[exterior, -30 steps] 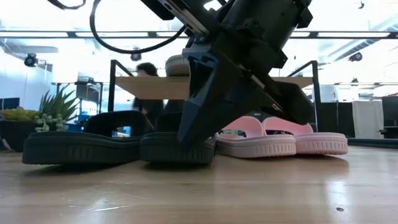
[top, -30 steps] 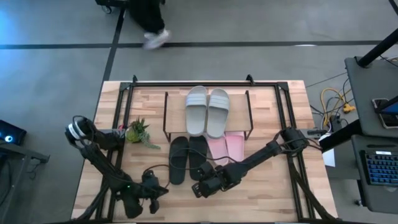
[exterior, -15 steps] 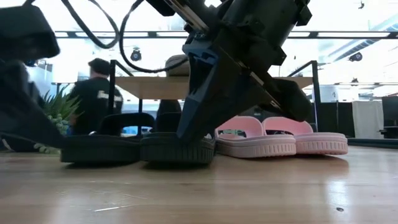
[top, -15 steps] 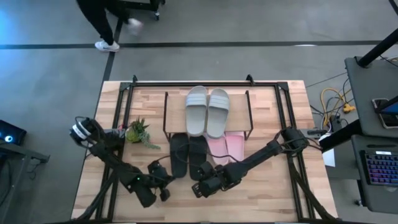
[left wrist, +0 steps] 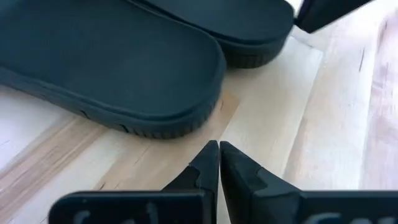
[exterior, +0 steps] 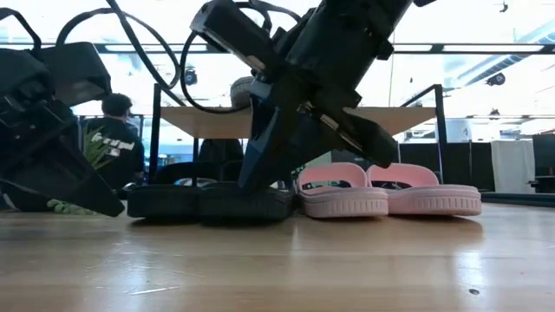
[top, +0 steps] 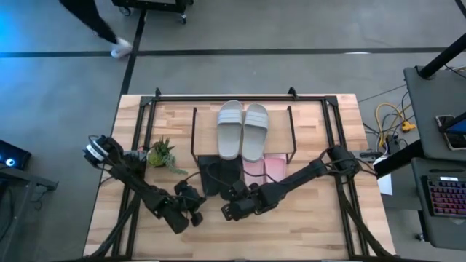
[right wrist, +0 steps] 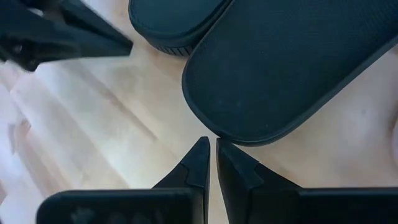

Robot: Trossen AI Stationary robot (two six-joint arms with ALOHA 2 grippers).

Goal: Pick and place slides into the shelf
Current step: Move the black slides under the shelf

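Two black slides lie side by side on their soles, toes under the shelf [top: 195, 138]: the left one [top: 209, 175] and the right one [top: 230, 176]. Two pink slides [top: 263, 169] sit beside them under the shelf. Two pale grey-green slides [top: 242, 129] rest on the wooden top board. My left gripper [left wrist: 219, 146] is shut, right behind the left black slide's heel [left wrist: 155, 106]. My right gripper [right wrist: 209, 142] is shut at the right black slide's heel. My left gripper's shut fingertips [exterior: 117, 208] stand at the heel end of the left black slide, slanting down from the table's near side; whether they touch it I cannot tell. My right gripper's shut fingertips [right wrist: 202, 149] meet the rounded heel edge [right wrist: 239, 140] of the right black slide, slanting down from the near side; the slide lies flat on the table.
A small potted plant [top: 160, 154] stands left of the shelf. A larger black frame [top: 240, 97] runs around the table. Bare wood lies along the near edge behind both grippers. A person walks on the floor beyond the far edge [top: 95, 29].
My left gripper has swung from the near edge toward the far edge and right, up to the left black slide's heel. Both black slides have slid along the table toward the far edge, farther under the shelf. My right gripper has followed its slide the same way.
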